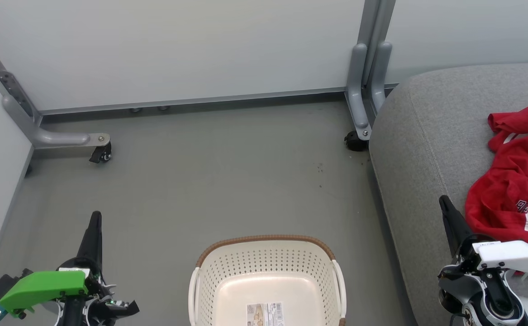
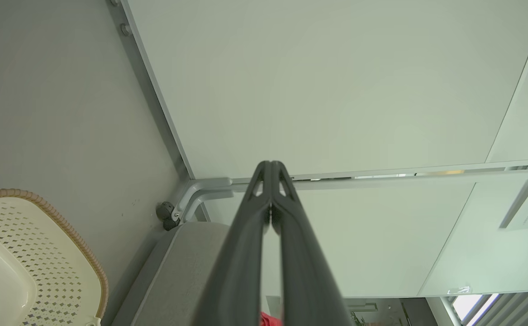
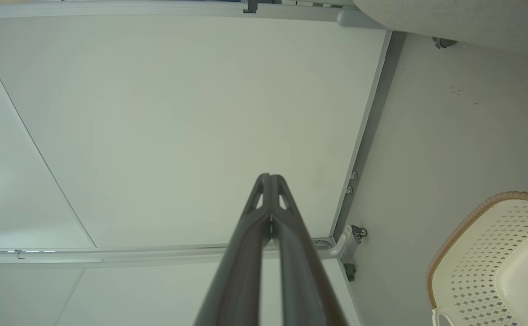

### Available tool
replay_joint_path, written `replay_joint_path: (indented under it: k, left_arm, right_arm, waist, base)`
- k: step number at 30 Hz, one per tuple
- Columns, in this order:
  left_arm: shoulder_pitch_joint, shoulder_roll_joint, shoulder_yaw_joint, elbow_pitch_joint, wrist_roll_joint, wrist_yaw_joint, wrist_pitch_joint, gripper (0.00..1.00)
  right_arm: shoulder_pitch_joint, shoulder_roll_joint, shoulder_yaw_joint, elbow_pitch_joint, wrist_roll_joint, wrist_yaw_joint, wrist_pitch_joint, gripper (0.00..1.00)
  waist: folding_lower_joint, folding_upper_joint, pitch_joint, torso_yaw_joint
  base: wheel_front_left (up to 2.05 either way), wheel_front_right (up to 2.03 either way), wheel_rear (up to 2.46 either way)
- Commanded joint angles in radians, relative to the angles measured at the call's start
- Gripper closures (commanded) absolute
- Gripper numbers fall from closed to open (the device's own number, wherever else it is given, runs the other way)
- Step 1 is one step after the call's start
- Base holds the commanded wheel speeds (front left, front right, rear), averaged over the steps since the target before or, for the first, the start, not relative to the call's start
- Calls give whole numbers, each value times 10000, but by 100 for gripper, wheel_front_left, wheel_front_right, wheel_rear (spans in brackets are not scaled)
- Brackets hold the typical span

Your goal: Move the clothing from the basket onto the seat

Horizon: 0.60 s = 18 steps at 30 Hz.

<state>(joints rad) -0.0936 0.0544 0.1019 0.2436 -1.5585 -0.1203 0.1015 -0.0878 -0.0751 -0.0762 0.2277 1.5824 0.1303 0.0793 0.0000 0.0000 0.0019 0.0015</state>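
Near half of basket [image 1: 264,261] off-frame

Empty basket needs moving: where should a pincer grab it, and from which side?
The white side handle on the right of the basket, from above with the right pincer. It stands off the side as a thin loop; the brown rim looks broader. That pincer is shut: open it first.

A: L gripper [image 2: 271,168]?
B: Fingers pressed tog., tips meeting. Pale wall panels [image 2: 336,90] behind.
A: Lower left?
B: Cream perforated basket [image 2: 42,253], brown rim, on grey floor [image 2: 64,113]. Grey seat [image 2: 178,276] corner near it, strip of floor btwn. Black caster [image 2: 166,216] by seat corner.
A: Red?
B: Sliver of clothing [image 2: 270,319] at bottom edge, seen btwn finger bases.
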Motion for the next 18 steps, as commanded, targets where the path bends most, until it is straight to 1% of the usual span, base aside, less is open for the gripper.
replay_joint_path:
  k: [1,8,18]
  left_arm:
    - [-200,-6,93,9,-206,-73,52,100]
    - [-240,-54,172,30,-577,-149,178,100]
    - [-208,-43,160,23,-556,-148,169,100]
  right_arm:
    - [-180,-5,-27,72,217,7,69,100]
    - [-243,11,-55,198,625,7,85,100]
    - [-225,43,-95,192,548,7,130,100]
  waist:
    - [0,0,2,-3]
    - [0,0,12,-15]
    - [0,0,12,-15]
  base:
    - [0,0,0]
    - [0,0,0]
    - [0,0,0]
